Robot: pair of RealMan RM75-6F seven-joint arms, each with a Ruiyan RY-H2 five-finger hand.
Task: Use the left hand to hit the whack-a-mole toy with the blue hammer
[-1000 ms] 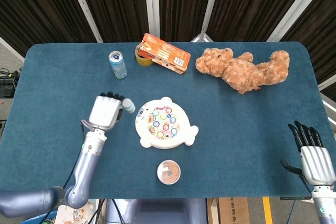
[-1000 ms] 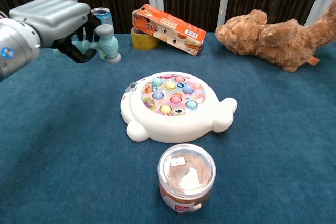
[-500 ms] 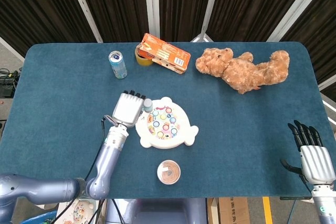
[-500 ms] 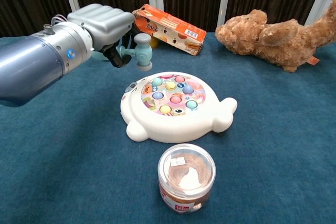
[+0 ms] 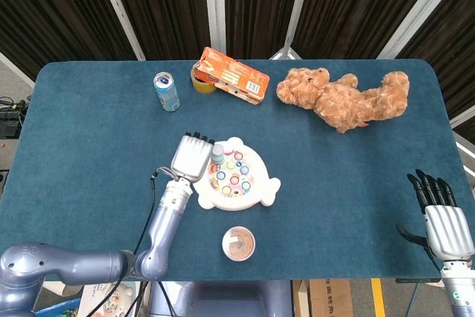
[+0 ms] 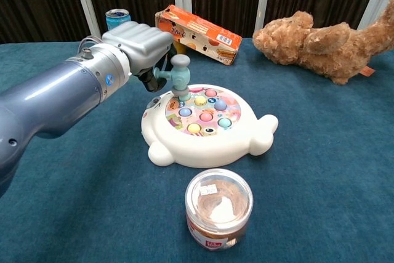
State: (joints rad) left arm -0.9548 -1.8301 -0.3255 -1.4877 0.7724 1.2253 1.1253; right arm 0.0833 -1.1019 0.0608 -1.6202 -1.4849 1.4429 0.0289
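Jar [image 6: 218,209] up front, nearest the chest camera, clear lid on, standing just this side of the whack-a-mole toy [image 6: 206,126]. And there's the change: the blue hammer [image 6: 180,74] has swung in from the left side of the table [image 6: 74,201] and now stands head-down on the toy's back-left button, where half a second ago it hung beside the toy's edge. Left hand [image 6: 136,42] has come across with it, fingers [image 6: 152,79] clenched around the handle, knuckles up, forearm stretching back low toward the near-left corner. In the head view that hand [image 5: 191,158] sits right at the toy's [image 5: 236,174] left rim, hammer head [image 5: 217,154] over the buttons.

Right hand [image 5: 443,220] stays parked off the table's near-right corner, unchanged, palm down, dark fingers [image 5: 430,187] straight, spread and released, holding nothing.

Further back, a soda can [image 5: 166,91] stands upright, well clear of the action. Beyond the toy, an orange box [image 5: 233,75] leans on a roll of yellow tape [image 5: 202,82]. Far right, a brown teddy bear [image 5: 343,99] lies sprawled on its side.
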